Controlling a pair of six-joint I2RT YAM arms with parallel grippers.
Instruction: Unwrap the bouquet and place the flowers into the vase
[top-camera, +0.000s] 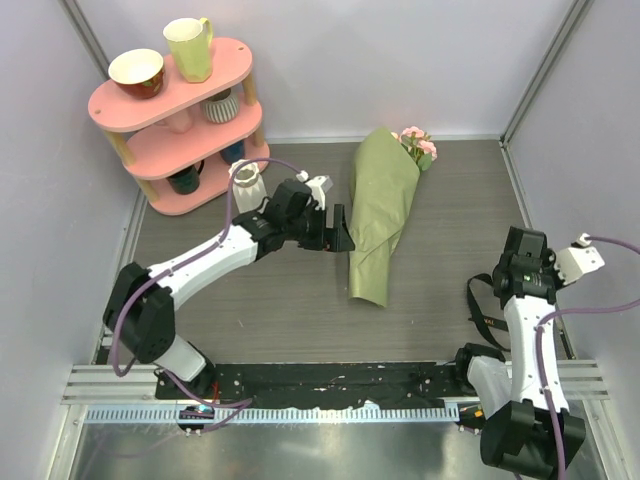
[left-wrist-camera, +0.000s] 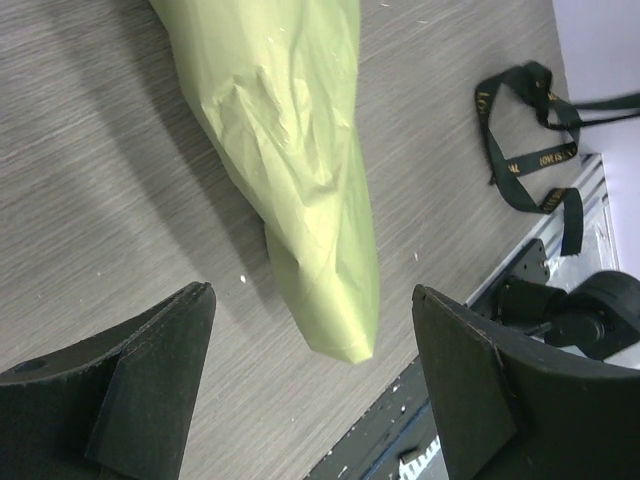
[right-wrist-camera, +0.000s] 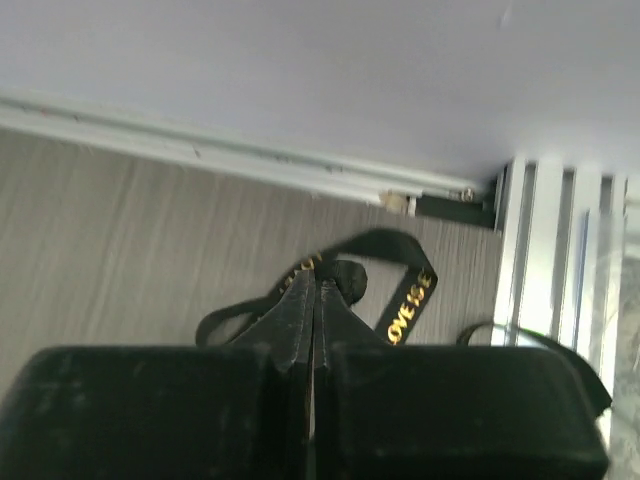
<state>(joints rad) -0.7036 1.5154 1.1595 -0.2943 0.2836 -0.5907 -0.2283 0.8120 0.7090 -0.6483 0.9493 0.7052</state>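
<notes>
The only writing is gold print on the black ribbon (right-wrist-camera: 405, 292): the right wrist view reads "LOVE IS", and the left wrist view shows the same gold letters, too small there to read in full. The ribbon lies loose on the table (top-camera: 250, 310) at about 4 o'clock in the overhead view, well apart from the bouquet (top-camera: 380, 215).

The bouquet lies flat near the middle, in its olive-green paper. Its pink flowers (top-camera: 418, 142) point toward 1 o'clock and its narrow tip toward 6 o'clock. The left gripper (top-camera: 338, 228) sits just beside the paper at its 9 o'clock side. The left wrist view shows its fingers (left-wrist-camera: 150, 385) spread wide apart with the creased paper tip between them, touching neither.

The right gripper (right-wrist-camera: 315, 288) has its fingers pressed together, their tips over a loop of ribbon. I cannot tell whether they pinch it.

Only the overhead view shows the white vase (top-camera: 246, 186), standing at 10 o'clock behind the left arm, beside a pink shelf (top-camera: 170, 150) holding cups and a yellow-green mug (top-camera: 190, 48).

The table is grey wood-grain, with pale walls and a metal rail (top-camera: 330, 380) at 6 o'clock.
</notes>
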